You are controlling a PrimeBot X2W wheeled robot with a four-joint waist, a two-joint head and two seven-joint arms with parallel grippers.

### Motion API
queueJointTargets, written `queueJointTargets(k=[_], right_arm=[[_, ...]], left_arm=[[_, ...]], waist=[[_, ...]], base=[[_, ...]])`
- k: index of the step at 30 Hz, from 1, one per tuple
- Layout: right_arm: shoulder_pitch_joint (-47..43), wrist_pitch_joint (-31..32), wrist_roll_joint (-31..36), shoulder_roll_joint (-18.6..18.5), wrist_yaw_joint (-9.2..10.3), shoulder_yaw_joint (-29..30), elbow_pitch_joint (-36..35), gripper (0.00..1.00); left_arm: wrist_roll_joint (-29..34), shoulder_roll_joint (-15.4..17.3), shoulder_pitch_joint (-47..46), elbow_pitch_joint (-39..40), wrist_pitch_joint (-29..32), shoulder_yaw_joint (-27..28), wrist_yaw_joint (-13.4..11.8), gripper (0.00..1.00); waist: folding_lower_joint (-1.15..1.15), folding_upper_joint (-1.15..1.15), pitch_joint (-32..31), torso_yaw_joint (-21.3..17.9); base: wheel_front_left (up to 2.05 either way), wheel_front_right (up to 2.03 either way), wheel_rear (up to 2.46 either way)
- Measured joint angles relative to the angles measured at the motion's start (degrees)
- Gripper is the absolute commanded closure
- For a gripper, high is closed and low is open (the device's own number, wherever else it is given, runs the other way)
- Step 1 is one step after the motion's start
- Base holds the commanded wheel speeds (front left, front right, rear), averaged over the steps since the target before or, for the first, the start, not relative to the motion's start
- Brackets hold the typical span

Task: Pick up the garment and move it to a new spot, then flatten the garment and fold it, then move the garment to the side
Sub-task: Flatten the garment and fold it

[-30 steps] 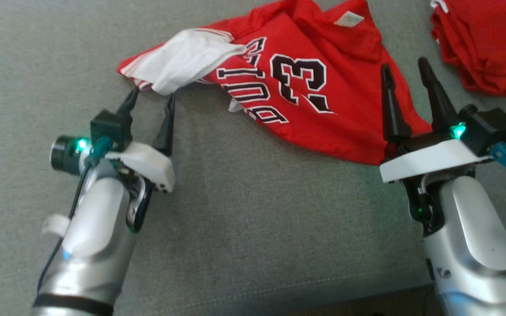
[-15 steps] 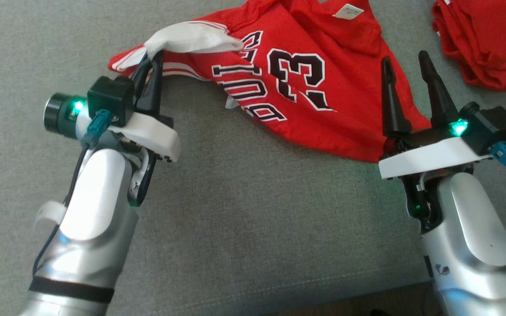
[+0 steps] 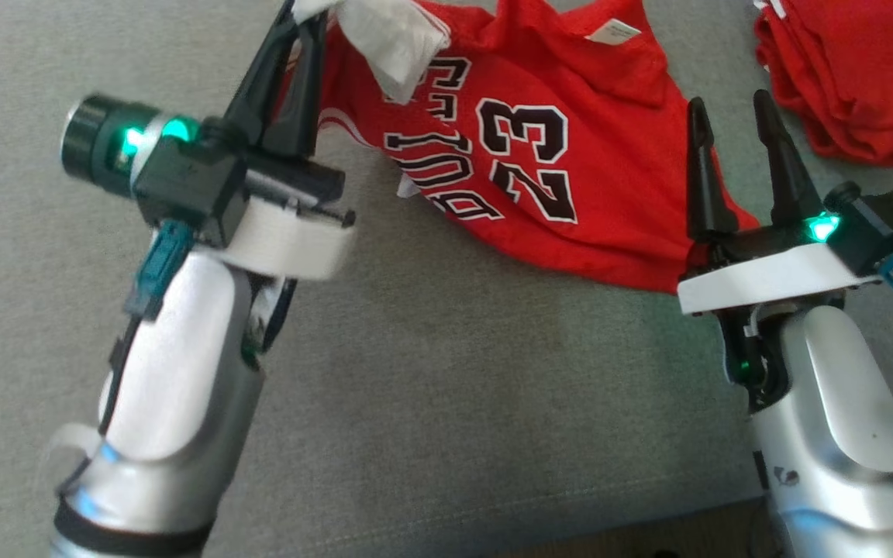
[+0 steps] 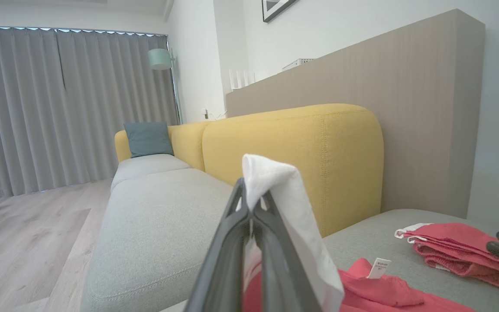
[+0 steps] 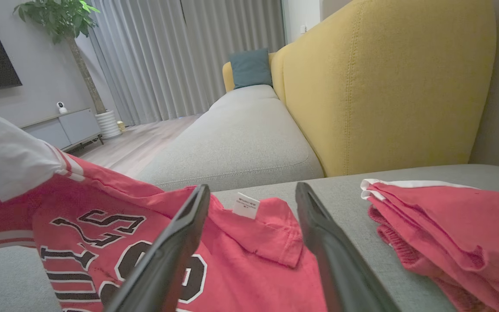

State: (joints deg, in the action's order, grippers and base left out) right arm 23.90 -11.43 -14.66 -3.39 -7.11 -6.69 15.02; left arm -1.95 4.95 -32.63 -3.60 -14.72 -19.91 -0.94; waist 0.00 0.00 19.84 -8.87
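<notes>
The right gripper (image 5: 253, 188) had its two dark fingers spread apart, rising from 6 o'clock over the red jersey (image 5: 145, 225) (black numerals edged in white, a white label (image 5: 246, 205) at the collar). Its white sleeve (image 5: 11, 160) hung above the grey cushion (image 5: 249, 147) at 9 o'clock. A folded red pile (image 5: 448, 229) lay at 4 o'clock, apparently clear of the jersey. A yellow sofa back (image 5: 383, 86) stood at 1 o'clock.

Jersey (image 3: 617, 155) top cut off by upper edge, red pile (image 3: 849, 85) clipped at right, label (image 3: 611, 32) print unreadable
</notes>
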Motion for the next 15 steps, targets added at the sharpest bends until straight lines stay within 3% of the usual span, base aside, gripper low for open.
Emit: queueJointTargets(k=[5, 15], right_arm=[[0.1, 0.0, -0.8, 0.0, 0.0, -2.4, -0.4, 0.0], [0.9, -0.8, -3.7, 0.1, 0.0, -7.8, 0.3, 0.0]], left_arm=[[1.4, 0.5, -8.0, -6.8, 0.0, 0.2, 0.9, 1.0], [1.9, 4.4, -21.2, -33.1, 0.0, 4.2, 0.3, 1.0]], waist=[[0.0, 0.0, 1.3, -2.3], [0.0, 0.0, 5.2, -10.3]], base=[[0.0, 0.0, 0.0], [0.0, 0.0, 0.0]])
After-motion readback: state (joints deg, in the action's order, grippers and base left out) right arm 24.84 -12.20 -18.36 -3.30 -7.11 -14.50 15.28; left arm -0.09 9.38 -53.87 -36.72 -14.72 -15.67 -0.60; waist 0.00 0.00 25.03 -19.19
